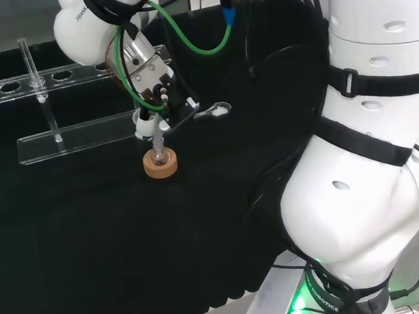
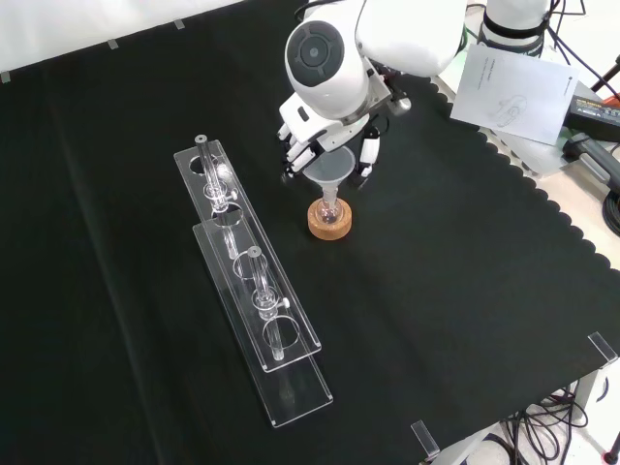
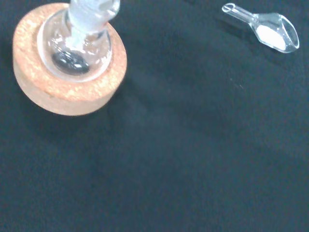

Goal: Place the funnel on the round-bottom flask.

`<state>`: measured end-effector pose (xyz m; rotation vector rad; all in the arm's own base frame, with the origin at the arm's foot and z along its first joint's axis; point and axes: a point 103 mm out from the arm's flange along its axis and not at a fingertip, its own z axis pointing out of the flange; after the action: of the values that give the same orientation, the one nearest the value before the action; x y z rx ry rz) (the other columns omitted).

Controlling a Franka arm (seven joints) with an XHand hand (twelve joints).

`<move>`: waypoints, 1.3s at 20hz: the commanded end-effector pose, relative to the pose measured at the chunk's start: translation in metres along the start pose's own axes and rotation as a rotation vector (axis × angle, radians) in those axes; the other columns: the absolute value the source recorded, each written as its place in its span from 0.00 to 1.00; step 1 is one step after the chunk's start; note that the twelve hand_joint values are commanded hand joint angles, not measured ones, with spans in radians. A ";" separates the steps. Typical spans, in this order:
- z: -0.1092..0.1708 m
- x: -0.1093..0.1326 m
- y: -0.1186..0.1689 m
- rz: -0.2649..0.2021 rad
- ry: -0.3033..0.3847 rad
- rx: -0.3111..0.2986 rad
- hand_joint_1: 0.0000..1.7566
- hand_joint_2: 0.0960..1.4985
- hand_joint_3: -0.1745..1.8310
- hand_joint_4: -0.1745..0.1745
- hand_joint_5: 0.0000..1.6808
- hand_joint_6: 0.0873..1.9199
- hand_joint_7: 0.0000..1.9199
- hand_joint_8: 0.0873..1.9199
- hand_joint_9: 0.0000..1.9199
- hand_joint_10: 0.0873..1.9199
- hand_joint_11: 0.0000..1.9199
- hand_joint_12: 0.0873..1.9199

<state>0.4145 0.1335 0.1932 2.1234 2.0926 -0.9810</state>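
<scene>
Funnel (image 2: 330, 170) held by the hand (image 2: 308, 136) directly above a small round flask (image 2: 329, 206) on a cork ring (image 2: 329, 222).

Front view: fingers curled round the funnel's rim, its stem reaching down into the flask's neck, one clear two-tier rack to the left. Wrist view: a clear scoop (image 3: 268, 28) with white powder lying apart from the cork ring on the black cloth (image 3: 193, 159). Head view: the scoop lies right of the hand.
</scene>
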 end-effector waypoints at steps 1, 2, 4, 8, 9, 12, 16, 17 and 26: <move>-0.004 0.011 -0.004 -0.008 -0.008 0.015 0.35 0.48 0.31 0.31 0.25 0.00 0.24 0.40 0.40 0.30 0.29 0.64; -0.005 0.011 -0.005 -0.008 -0.010 0.018 0.34 0.47 0.30 0.32 0.24 0.00 0.20 0.39 0.37 0.29 0.28 0.65; -0.005 0.010 -0.007 -0.005 -0.012 0.024 0.33 0.45 0.30 0.34 0.21 0.00 0.14 0.37 0.31 0.30 0.25 0.67; -0.004 0.007 -0.010 0.010 -0.013 0.049 0.30 0.43 0.27 0.37 0.15 0.00 0.04 0.34 0.21 0.33 0.20 0.69; -0.004 0.008 -0.011 0.009 -0.007 0.056 0.30 0.43 0.27 0.37 0.14 0.00 0.02 0.34 0.19 0.34 0.19 0.70; -0.006 0.004 -0.019 0.007 0.008 0.002 0.27 0.41 0.24 0.40 0.08 0.00 0.00 0.20 0.12 0.37 0.17 0.72; -0.019 -0.002 -0.029 -0.002 0.028 -0.098 0.22 0.41 0.18 0.43 0.02 0.00 0.00 0.02 0.02 0.41 0.12 0.74; -0.024 -0.005 -0.032 -0.004 0.033 -0.114 0.22 0.41 0.17 0.43 0.01 0.00 0.00 0.01 0.02 0.41 0.11 0.75; -0.056 -0.036 -0.049 0.009 0.058 -0.155 0.22 0.45 0.13 0.40 0.05 0.00 0.01 0.27 0.11 0.36 0.10 0.74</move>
<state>0.4008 0.1446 0.2495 2.1154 2.1111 -0.7962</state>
